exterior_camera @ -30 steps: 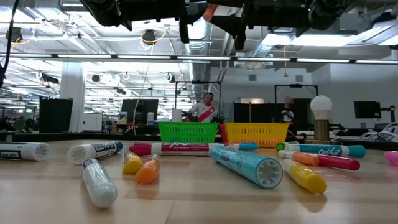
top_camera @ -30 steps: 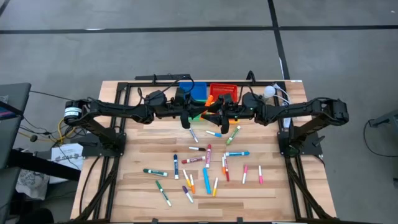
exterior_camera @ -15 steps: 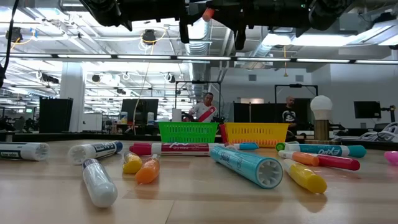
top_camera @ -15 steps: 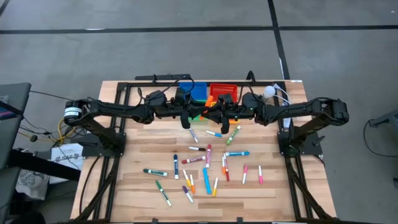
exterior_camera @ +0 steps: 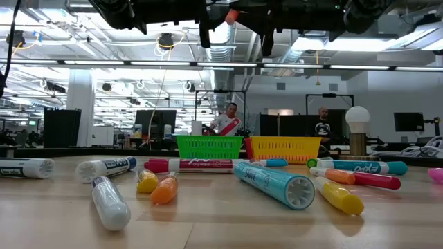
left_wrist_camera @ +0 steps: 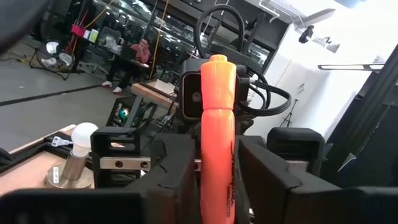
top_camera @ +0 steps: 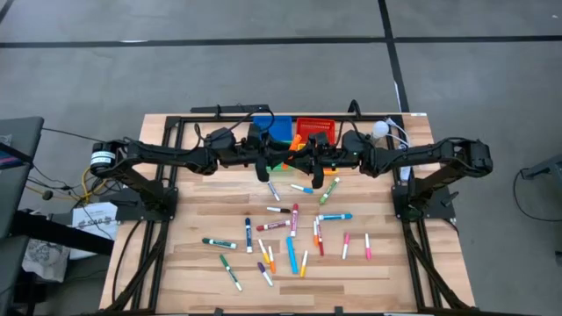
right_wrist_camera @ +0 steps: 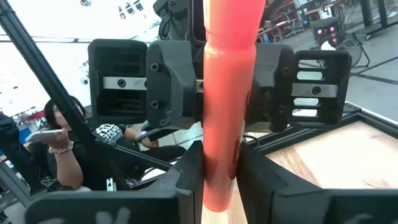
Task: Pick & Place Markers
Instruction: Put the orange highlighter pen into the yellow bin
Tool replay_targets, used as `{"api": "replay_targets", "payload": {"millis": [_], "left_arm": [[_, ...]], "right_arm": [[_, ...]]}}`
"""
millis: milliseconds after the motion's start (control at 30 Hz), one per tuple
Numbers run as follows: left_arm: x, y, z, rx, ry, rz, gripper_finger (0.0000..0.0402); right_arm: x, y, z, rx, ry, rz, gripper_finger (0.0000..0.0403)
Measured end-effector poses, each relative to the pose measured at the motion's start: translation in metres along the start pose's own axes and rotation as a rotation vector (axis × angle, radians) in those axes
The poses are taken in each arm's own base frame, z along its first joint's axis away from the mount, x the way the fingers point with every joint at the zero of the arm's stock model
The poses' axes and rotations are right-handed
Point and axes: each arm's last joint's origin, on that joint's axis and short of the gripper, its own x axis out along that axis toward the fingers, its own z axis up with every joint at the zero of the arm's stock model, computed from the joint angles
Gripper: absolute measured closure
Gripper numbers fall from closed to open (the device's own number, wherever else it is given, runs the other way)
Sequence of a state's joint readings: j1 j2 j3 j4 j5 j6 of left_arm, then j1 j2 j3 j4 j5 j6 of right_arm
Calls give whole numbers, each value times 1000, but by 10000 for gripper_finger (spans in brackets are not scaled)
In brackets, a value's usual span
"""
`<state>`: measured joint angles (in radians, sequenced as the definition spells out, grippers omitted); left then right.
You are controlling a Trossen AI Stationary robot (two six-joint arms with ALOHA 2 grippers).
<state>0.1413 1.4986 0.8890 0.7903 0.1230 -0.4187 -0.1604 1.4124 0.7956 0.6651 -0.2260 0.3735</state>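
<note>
An orange marker [right_wrist_camera: 227, 93] hangs high over the table's far middle, where my two grippers meet above the bins. My right gripper [right_wrist_camera: 221, 171] comes from the right and is shut on it. My left gripper [left_wrist_camera: 217, 162] comes from the left. It is open, with a finger close on either side of the same marker [left_wrist_camera: 217, 124]. In the high view the marker [top_camera: 296, 140] shows between the two hands. Many other markers [top_camera: 290, 233] lie flat and scattered on the wooden table [top_camera: 193, 219]. My right gripper pinches the orange marker's barrel [right_wrist_camera: 217, 155] between its two fingers [right_wrist_camera: 186, 174]. The fingers come level from the table's right side and lie across the marker. The marker stands roughly upright in the hold, lifted well clear of the table and bins.
A blue bin [top_camera: 279, 130] and a red bin [top_camera: 316, 128] stand at the far edge, under and behind the hands. The low view shows a green bin [exterior_camera: 210, 146] and a yellow bin [exterior_camera: 286, 148]. A lamp [top_camera: 380, 129] stands at the far right. People sit in the room beyond.
Both arms have kept their place over the bins. My right gripper has shut on the orange marker, whose end has shifted slightly in the low view and then stayed still.
</note>
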Motion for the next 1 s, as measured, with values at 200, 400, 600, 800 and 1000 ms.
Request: {"api": "replay_targets", "payload": {"millis": [200,400,600,800,1000], "left_arm": [[0,4,2,5,-3,8,206],[-4,7,6,8,26,-35,164],[-11,13,14,5,82,-71,149],[-23,22,21,15,151,-2,151],[-47,28,18,30,156,36,156]], "right_arm": [[0,-2,0,1,2,-4,340],[-1,-6,0,6,15,-20,340],[-3,-11,1,10,22,-40,340],[-5,-19,-2,23,64,-76,340],[-10,-32,-13,65,197,-158,340]]}}
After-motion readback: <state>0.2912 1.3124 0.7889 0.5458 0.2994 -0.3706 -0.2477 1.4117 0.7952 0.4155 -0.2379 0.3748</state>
